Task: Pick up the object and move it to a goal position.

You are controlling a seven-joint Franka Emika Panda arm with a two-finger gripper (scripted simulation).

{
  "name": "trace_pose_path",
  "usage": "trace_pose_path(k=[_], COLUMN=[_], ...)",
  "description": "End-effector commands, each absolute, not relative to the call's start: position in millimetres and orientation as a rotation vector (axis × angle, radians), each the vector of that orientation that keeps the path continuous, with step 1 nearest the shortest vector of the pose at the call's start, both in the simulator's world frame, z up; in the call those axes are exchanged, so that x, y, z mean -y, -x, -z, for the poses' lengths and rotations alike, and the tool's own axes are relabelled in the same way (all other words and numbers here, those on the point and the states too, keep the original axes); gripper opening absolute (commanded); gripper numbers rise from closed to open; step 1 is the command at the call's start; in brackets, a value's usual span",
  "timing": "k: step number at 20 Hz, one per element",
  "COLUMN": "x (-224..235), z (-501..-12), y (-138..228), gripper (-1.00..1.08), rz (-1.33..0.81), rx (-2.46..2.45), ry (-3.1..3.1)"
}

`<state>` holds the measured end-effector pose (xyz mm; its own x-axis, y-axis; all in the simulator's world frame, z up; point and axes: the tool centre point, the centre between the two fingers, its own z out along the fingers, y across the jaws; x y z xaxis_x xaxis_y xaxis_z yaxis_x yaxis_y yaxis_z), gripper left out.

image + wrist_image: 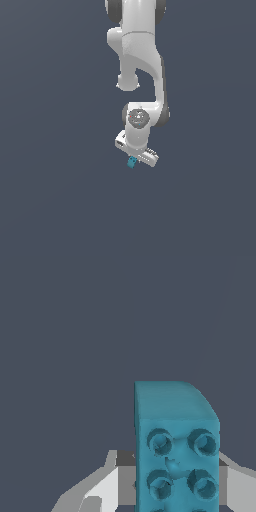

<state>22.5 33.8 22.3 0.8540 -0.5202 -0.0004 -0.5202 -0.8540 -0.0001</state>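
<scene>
Evidently the end effector (134,161) is clenched on the object (131,162) — the wrist view shows the teal block (176,451) filling the lower right of the frame with a pale finger (102,486) pressed at its side and a second one at the frame's right edge. In the exterior view the block peeks out just beneath the white hand, a little below the frame's centre, with the arm (140,60) rising from there to the top edge. No goal marker shows in either picture, so I cannot say how far the carry has to go. The step in hand looks like transport — best done with steady grip pressure and a smooth, unhurried path, since the block's studded face (177,466) sits partly outside the fingers and could pivot under a jerk.
</scene>
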Motion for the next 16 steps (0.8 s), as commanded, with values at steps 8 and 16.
trace_pose_path(k=[8,16], x=[-22.2,35.7], z=[-25.2,-40.4], y=[-26.1,-45.5], gripper=[-1.0,-1.0], rz=[0.0,0.0], rx=[-0.85,-0.85], ry=[3.024,3.024])
